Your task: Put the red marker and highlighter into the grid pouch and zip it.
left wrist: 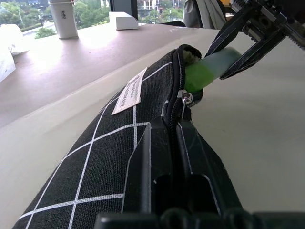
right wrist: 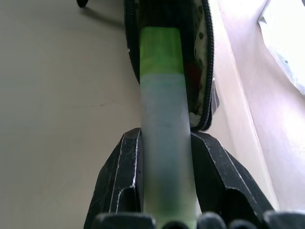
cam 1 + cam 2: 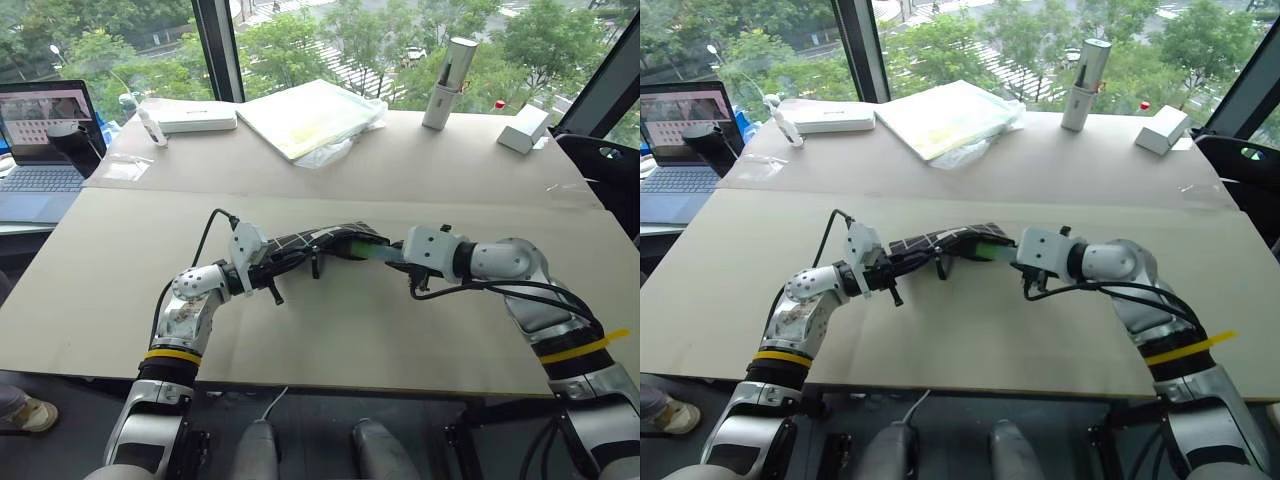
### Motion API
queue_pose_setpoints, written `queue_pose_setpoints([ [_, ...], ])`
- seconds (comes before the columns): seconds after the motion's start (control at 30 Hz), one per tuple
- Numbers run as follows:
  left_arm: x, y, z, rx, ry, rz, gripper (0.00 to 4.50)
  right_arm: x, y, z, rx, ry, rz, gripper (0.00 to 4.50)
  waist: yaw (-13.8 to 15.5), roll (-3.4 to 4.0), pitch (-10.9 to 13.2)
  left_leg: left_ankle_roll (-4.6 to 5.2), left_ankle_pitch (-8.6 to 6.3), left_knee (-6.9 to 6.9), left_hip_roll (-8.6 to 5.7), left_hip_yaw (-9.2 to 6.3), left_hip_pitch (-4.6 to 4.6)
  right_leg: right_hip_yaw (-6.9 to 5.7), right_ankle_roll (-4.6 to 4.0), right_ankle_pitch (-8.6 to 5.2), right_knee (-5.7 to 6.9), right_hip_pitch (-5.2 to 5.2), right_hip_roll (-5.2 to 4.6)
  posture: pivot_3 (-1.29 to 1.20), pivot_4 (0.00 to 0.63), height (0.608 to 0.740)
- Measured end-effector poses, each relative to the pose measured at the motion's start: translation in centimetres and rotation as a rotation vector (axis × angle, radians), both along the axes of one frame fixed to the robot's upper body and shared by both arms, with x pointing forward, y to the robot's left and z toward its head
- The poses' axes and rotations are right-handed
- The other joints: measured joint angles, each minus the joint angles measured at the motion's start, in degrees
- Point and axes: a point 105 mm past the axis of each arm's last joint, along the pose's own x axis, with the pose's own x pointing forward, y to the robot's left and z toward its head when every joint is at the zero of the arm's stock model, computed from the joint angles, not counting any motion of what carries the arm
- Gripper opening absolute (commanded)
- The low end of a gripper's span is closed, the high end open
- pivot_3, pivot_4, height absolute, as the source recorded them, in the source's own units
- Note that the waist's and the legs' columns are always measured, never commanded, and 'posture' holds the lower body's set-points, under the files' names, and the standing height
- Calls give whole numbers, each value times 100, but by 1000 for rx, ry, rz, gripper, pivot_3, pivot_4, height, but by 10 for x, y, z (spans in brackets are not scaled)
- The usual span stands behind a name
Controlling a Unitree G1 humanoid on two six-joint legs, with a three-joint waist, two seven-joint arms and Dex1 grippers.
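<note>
Gripping the highlighter (image 2: 164,143) by its pale teal body, right gripper (image 1: 240,45) fingers clamped either side, green cap just ahead, already inside the open mouth of the grid pouch (image 1: 109,143). Pinching the pouch's zipper edge, left gripper (image 3: 275,272) clenched tight, opposite.

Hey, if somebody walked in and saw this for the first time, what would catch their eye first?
Mid-table, the right tool is feeding the highlighter, green cap first, into the open mouth of the grid pouch. The left tool is shut on the pouch's other end, holding it off the tabletop. Behind them, a tall silver-white cylinder stands by the window.
</note>
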Motion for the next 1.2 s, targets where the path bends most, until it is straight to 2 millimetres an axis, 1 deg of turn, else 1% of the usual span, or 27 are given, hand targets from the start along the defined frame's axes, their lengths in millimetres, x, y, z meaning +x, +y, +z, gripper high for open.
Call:
queue_pose_setpoints([
  [0.2,1,-1,-2,4,11,-6,0,3,44,0,-60,-68,109,1044,7,0,0,0,0,-5,0,0,-2,0,0,0,-1,-3,0,0,150,739],
  [0.3,1,0,-3,7,10,-8,0,4,58,0,-59,-85,130,1044,32,0,0,0,0,-4,0,0,-2,-1,-1,0,-1,-1,0,0,150,739],
  [0.47,1,0,-3,7,9,-10,0,6,75,-2,-46,-112,152,1044,32,1,1,0,0,-4,1,0,-2,-3,-1,0,0,-2,0,0,150,739],
  [0.53,1,0,-3,6,10,-10,0,6,78,-3,-39,-110,154,2047,30,1,1,-1,0,-4,1,0,-2,-3,-1,0,0,-2,0,0,150,739],
  [0.57,1,-1,-4,5,11,-10,0,6,79,-3,-37,-111,160,2197,32,1,1,-1,0,-4,1,0,-2,-3,-1,0,0,-2,0,0,150,739],
  [0.63,1,-3,-3,1,9,-15,0,4,84,-3,-23,-110,174,2962,32,1,1,-1,0,-4,1,0,-2,-3,-1,0,0,-2,0,0,150,739],
  [0.67,1,-4,-3,2,9,-18,0,4,84,-2,-19,-113,172,3253,35,1,1,-1,0,-4,0,-1,-2,-3,-1,0,0,-2,0,0,150,739],
  [0.77,1,-5,-2,2,6,-22,0,9,77,2,1,-136,141,4282,37,1,1,0,0,-4,0,0,-2,-3,-1,0,0,-1,0,0,150,739],
  [0.83,1,-8,0,0,0,-31,0,12,71,7,20,-141,132,4282,34,1,1,0,0,-4,1,-1,-2,-3,-1,0,-1,-2,0,0,150,739],
  [0.9,2,-9,2,-4,-9,-31,0,14,62,14,67,-135,114,4282,33,1,1,0,0,-4,0,0,-2,-3,-1,0,-1,-1,0,0,150,739],
  [0.97,2,-7,2,-2,-8,-25,0,14,42,29,168,-104,90,4282,42,1,1,0,0,-4,0,-1,-2,-3,-1,0,-3,3,0,0,150,739],
  [1.0,2,-6,2,-1,-8,-23,0,10,34,35,242,-65,80,4282,45,1,1,0,0,-4,1,-5,-2,-5,-1,0,-6,8,0,0,150,739],
  [1.03,2,-6,1,0,-8,-22,0,4,26,42,353,9,64,4282,48,1,1,0,0,-4,1,-6,-2,-6,-1,0,-7,9,0,0,150,739],
  [1.07,2,-5,0,2,-5,-20,0,-4,18,50,479,109,55,4282,45,1,1,0,0,-4,1,-7,-2,-6,-1,0,-6,11,0,0,150,739],
  [1.1,1,-4,-1,4,-1,-18,0,-13,9,56,564,198,58,4282,43,1,1,0,0,-4,1,-9,0,-6,-1,0,-6,15,0,0,150,739],
  [1.13,1,-5,-1,3,-2,-20,0,-17,4,59,600,234,57,4282,40,1,1,0,0,-4,1,-10,0,-7,-1,0,-7,15,0,0,150,739],
  [1.2,-1,-4,-2,4,-1,-20,0,-37,-13,63,740,386,66,4282,68,1,2,0,0,-4,1,-21,2,-18,-2,-1,-14,26,0,0,150,739],
])
